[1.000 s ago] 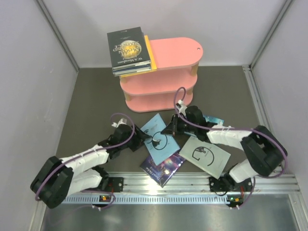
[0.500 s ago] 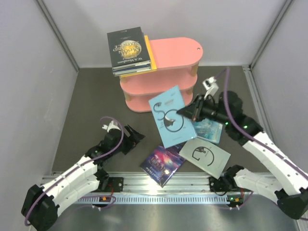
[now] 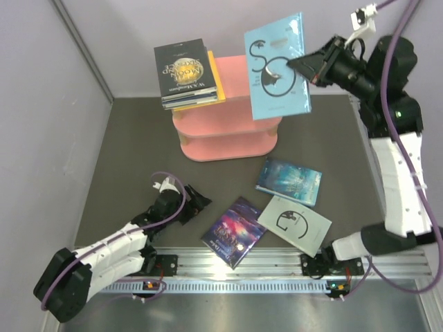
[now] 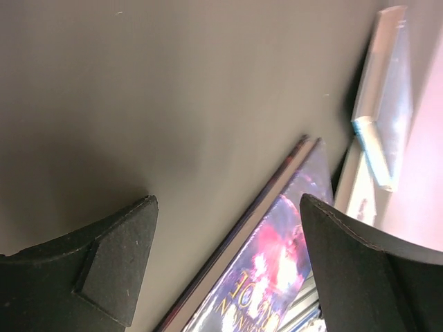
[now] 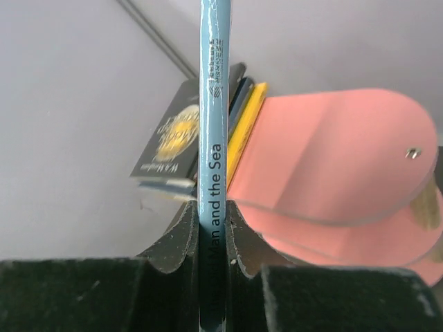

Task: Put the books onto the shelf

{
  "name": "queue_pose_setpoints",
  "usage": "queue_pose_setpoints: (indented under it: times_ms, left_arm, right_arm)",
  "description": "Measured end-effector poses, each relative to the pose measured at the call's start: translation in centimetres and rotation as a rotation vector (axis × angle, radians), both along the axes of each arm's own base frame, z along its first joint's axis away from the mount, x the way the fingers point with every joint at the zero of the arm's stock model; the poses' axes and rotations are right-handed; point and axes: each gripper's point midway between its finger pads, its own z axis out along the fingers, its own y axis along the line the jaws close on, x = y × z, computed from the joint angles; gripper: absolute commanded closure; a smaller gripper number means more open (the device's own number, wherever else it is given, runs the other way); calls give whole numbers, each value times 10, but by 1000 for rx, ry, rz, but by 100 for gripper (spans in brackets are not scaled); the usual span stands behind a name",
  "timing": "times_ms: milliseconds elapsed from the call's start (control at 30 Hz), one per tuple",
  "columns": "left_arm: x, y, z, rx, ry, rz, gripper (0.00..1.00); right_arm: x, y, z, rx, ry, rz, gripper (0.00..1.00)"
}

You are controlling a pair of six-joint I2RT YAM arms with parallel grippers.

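Right wrist: right claw point(image 5: 212, 216) tight on light blue book point(image 5: 212, 97)

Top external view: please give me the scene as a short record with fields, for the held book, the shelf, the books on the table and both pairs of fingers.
held book: light blue book, lifted in the air near the shelf
right fingers: shut on the light blue book's edge
left fingers: open, empty, low beside the purple galaxy book
shelf top: stack with the black moon book uppermost
table: purple galaxy book, teal book, pale grey book
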Motion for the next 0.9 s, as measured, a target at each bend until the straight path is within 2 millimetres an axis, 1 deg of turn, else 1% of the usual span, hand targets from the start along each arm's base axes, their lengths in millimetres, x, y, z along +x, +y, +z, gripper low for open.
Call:
queue_pose_setpoints:
  times_ms: [67, 167, 233, 267, 300, 400, 500, 567, 633, 667, 700, 733, 767, 800, 833, 900]
  left_arm:
    - [3, -2, 0, -22, -30, -2, 10]
    - [7, -7, 0, -58, -73, -6, 10]
    - [10, -10, 1, -72, -92, -10, 9]
    - [11, -11, 2, -78, -98, -11, 9]
    - [13, -12, 2, -80, -103, -12, 9]
    - [16, -15, 2, -88, -116, -16, 8]
    - [19, -17, 2, -92, -130, -21, 8]
    - [20, -19, 2, -94, -136, -27, 8]
    - [21, -21, 2, -97, -141, -35, 8]
    - [21, -21, 2, -97, -143, -38, 8]
    - [21, -21, 2, -98, -144, -40, 7]
    - [21, -22, 3, -99, -145, -42, 7]
    - [21, -22, 3, -99, -146, -44, 7]
    - [21, -22, 3, -99, -146, -45, 7]
    - [21, -22, 3, -98, -147, -45, 7]
    - [21, -22, 3, -100, -147, -46, 7]
  right_arm:
    - [32, -2, 0, 3, 18, -7, 100]
    - [86, -5, -11, 21, 74, -8, 100]
    - [119, -6, -23, 36, 114, -5, 100]
    - [139, -6, -33, 51, 138, -4, 100]
    - [154, -6, -44, 70, 173, 2, 100]
    - [178, -3, -74, 154, 307, 47, 100]
    - [188, 1, -85, 210, 370, 80, 100]
    - [190, 3, -87, 224, 382, 98, 99]
    - [190, 5, -88, 228, 382, 109, 81]
    - [190, 5, -88, 225, 378, 111, 68]
    - [191, 5, -89, 219, 371, 113, 39]
    - [192, 4, -92, 204, 358, 110, 28]
    - [195, 3, -97, 177, 343, 103, 19]
    - [197, 1, -106, 158, 354, 89, 4]
    - [199, 0, -113, 143, 360, 78, 0]
    - [202, -5, -109, 102, 302, 53, 0]
